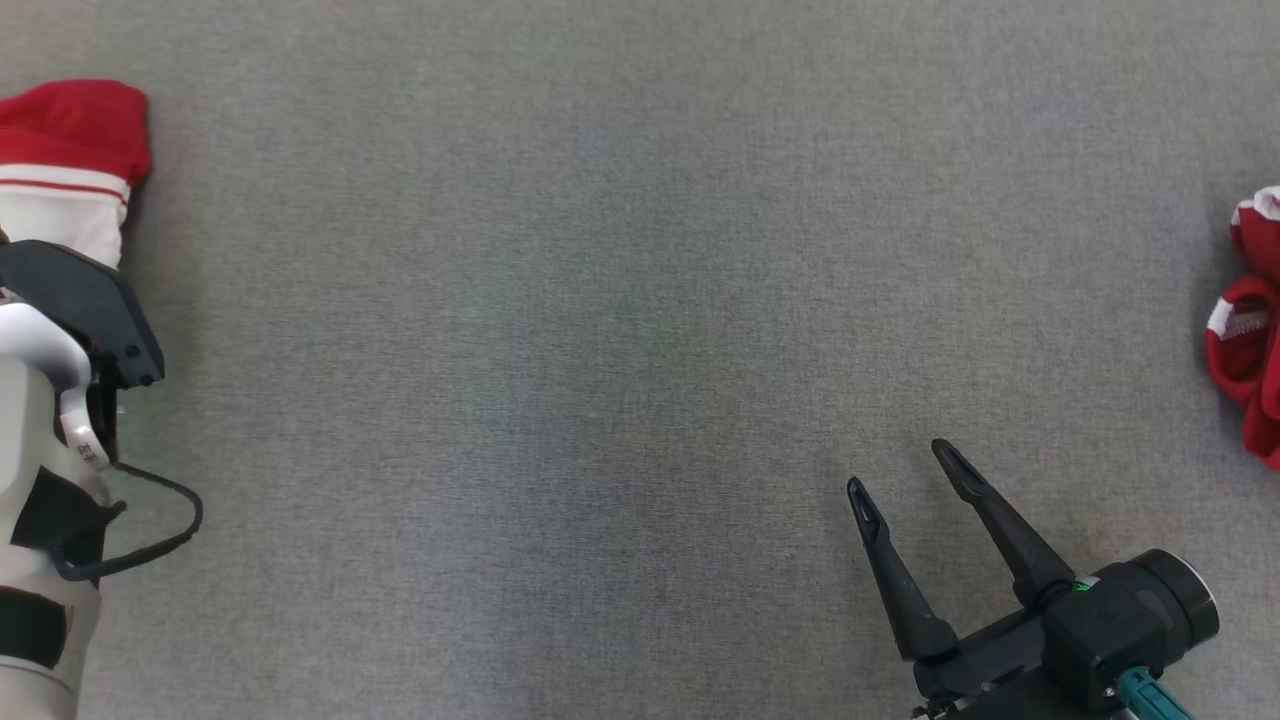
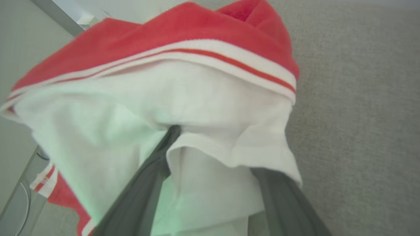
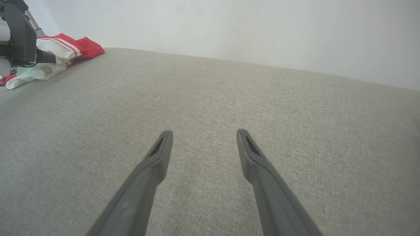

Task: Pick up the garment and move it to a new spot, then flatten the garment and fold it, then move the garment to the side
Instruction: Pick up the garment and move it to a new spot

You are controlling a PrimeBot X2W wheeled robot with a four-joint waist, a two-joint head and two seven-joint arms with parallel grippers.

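The garment (image 1: 70, 170), red and white with thin stripes, lies folded at the far left edge of the grey cloth surface (image 1: 600, 350). The dark housing of my left arm (image 1: 90, 300) sits just below it. In the left wrist view my left gripper (image 2: 216, 144) has its fingers (image 2: 144, 183) spread wide, with white folds of the garment (image 2: 197, 98) lying between and over them and hiding the tips. The jaws do not pinch the cloth. My right gripper (image 1: 898, 468) hovers open and empty at the lower right. In the right wrist view the right gripper (image 3: 204, 132) points across bare surface, with the garment (image 3: 62, 49) far off at the upper left.
A second red cloth with white trim (image 1: 1250, 320) lies crumpled at the right edge. A pale wall (image 3: 229, 29) rises behind the far edge of the surface. A black cable (image 1: 150, 540) loops beside my left forearm.
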